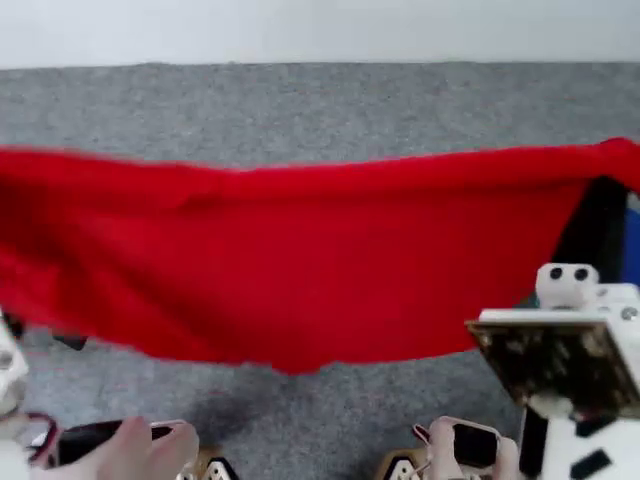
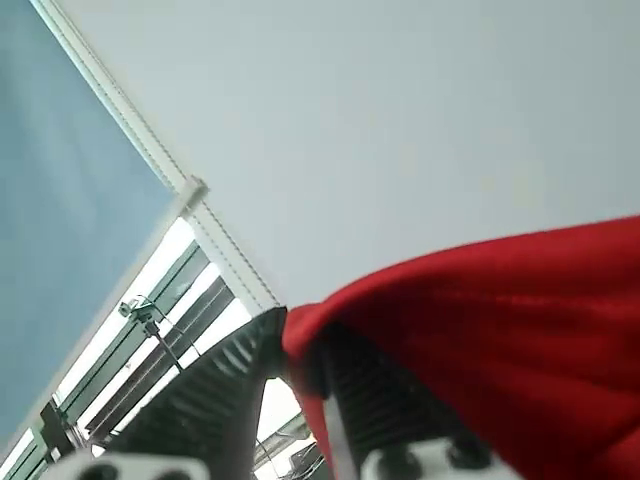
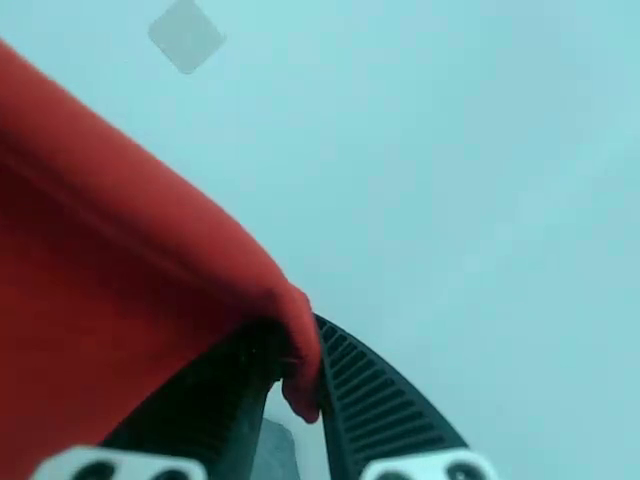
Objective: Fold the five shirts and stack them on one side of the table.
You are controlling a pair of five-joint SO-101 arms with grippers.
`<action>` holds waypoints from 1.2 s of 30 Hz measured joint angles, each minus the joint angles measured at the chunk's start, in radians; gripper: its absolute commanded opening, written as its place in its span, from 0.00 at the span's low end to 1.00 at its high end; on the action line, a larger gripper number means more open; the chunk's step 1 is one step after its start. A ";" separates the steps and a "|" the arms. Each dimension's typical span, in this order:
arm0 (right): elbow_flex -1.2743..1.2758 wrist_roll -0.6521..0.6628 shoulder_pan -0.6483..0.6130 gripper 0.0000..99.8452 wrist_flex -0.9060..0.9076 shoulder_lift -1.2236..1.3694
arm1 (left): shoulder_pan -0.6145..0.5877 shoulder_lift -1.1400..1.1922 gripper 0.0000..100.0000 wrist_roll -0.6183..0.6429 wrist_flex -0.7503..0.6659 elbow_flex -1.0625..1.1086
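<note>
A red shirt [image 1: 300, 260] hangs stretched wide in the air above the grey table [image 1: 300, 110], spanning almost the whole high view. My left gripper [image 2: 296, 348] is shut on one corner of the red shirt [image 2: 500, 340], the cloth pinched between its black ribbed fingers [image 2: 215, 400]. My right gripper [image 3: 300, 375] is shut on the other corner of the red shirt [image 3: 100, 300], with a fold of cloth bulging out between its fingers [image 3: 370, 400]. The left wrist view looks upward, the right one about level, to a pale wall.
The right arm's white body [image 1: 565, 340] rises at the table's front right, in front of the cloth's lower edge. A strip of something blue [image 1: 632, 235] shows at the right edge. Bare grey table lies behind and below the shirt.
</note>
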 measured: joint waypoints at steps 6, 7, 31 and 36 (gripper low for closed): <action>0.000 0.000 0.000 0.01 0.087 0.071 | 0.000 -0.009 0.01 -0.026 0.071 0.158; 0.000 0.000 0.000 0.01 0.109 0.100 | 0.000 -0.008 0.01 -0.028 0.071 0.204; 0.927 -0.003 0.006 0.01 -0.695 0.554 | 0.068 0.505 0.01 -0.028 -0.617 1.301; 0.870 -0.002 0.006 0.01 -0.925 0.761 | 0.069 0.608 0.01 -0.028 -0.870 1.301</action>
